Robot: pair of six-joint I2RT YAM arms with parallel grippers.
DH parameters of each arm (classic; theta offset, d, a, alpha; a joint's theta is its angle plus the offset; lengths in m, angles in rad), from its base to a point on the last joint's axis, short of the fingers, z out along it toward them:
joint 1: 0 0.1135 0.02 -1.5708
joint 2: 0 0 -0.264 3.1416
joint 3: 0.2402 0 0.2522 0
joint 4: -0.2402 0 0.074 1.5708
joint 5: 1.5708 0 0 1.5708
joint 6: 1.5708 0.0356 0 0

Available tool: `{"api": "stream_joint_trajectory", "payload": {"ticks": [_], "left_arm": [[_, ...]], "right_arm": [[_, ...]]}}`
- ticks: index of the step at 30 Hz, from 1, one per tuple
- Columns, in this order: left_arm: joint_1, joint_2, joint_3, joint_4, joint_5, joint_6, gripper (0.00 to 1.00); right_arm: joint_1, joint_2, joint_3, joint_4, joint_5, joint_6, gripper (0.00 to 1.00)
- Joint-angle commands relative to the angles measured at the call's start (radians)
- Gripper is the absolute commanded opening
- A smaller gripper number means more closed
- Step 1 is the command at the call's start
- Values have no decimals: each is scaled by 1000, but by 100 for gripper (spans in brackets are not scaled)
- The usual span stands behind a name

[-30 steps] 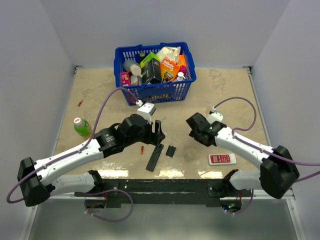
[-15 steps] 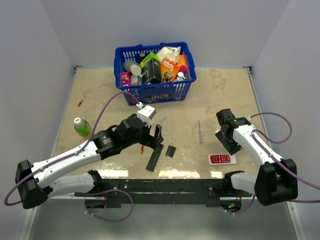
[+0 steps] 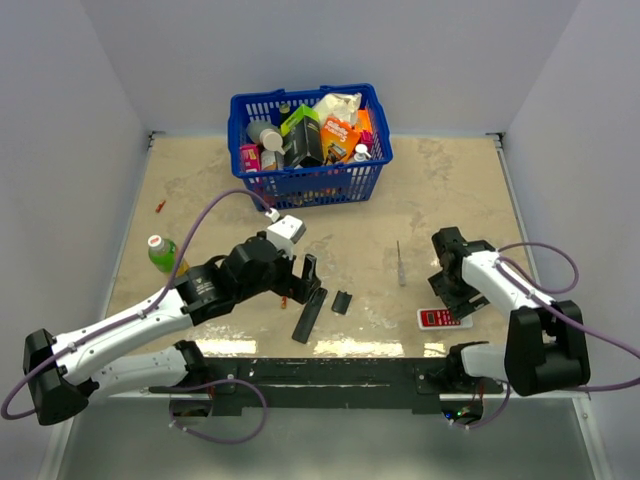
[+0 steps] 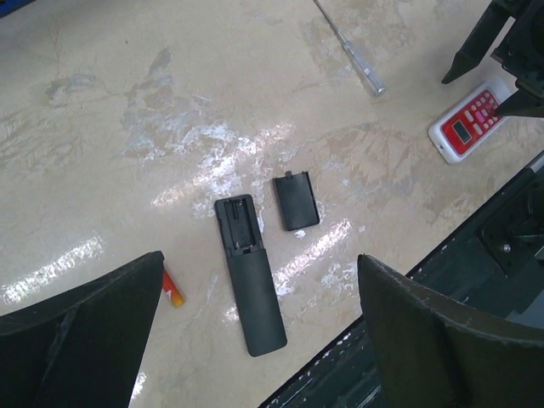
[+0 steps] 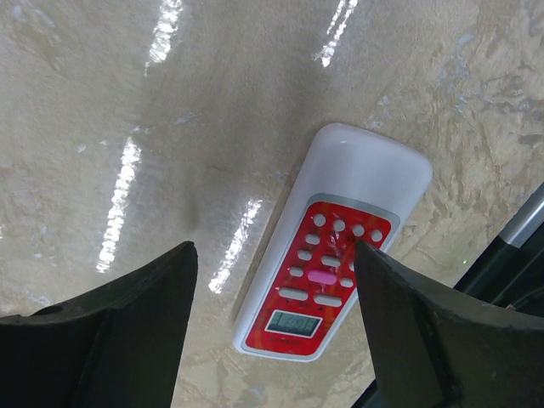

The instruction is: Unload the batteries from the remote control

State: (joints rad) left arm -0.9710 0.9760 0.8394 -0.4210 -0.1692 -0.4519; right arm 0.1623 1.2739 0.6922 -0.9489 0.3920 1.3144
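Observation:
A black remote point(image 4: 251, 285) lies face down near the front edge, its battery bay point(image 4: 236, 225) open with no red cells showing. Its black cover plate point(image 4: 297, 202) lies beside it. One red battery point(image 4: 172, 287) lies on the table just left of the remote, next to my left finger. Another small red cell point(image 3: 160, 207) lies far left. My left gripper point(image 3: 308, 282) hovers open and empty over the black remote point(image 3: 310, 314). My right gripper point(image 5: 274, 251) hovers open and empty just above a white-and-red remote point(image 5: 340, 246), which is also in the top view point(image 3: 444, 318).
A screwdriver point(image 3: 399, 264) lies between the arms. A blue basket point(image 3: 262, 188) full of packages stands at the back. A green bottle point(image 3: 160, 254) stands at the left. The black front rail point(image 3: 330, 372) runs close in front of both remotes.
My right arm swung from the table's middle to the right and now hangs over the white-and-red remote, leaving the screwdriver on the table. My left gripper shifted slightly.

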Motion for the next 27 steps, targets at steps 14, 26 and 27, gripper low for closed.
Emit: {"api": "stream_joint_trajectory", "payload": {"ticks": [14, 26, 27], "left_arm": [[-1, 21, 76, -58, -24, -11, 96], [-1, 56, 92, -35, -18, -36, 95], [-1, 56, 90, -32, -16, -39, 95]], "right_arm": [[-4, 61, -42, 209, -50, 17, 62], [-4, 100, 44, 483, -131, -283, 53], [-3, 104, 52, 487, -142, -293, 53]]}}
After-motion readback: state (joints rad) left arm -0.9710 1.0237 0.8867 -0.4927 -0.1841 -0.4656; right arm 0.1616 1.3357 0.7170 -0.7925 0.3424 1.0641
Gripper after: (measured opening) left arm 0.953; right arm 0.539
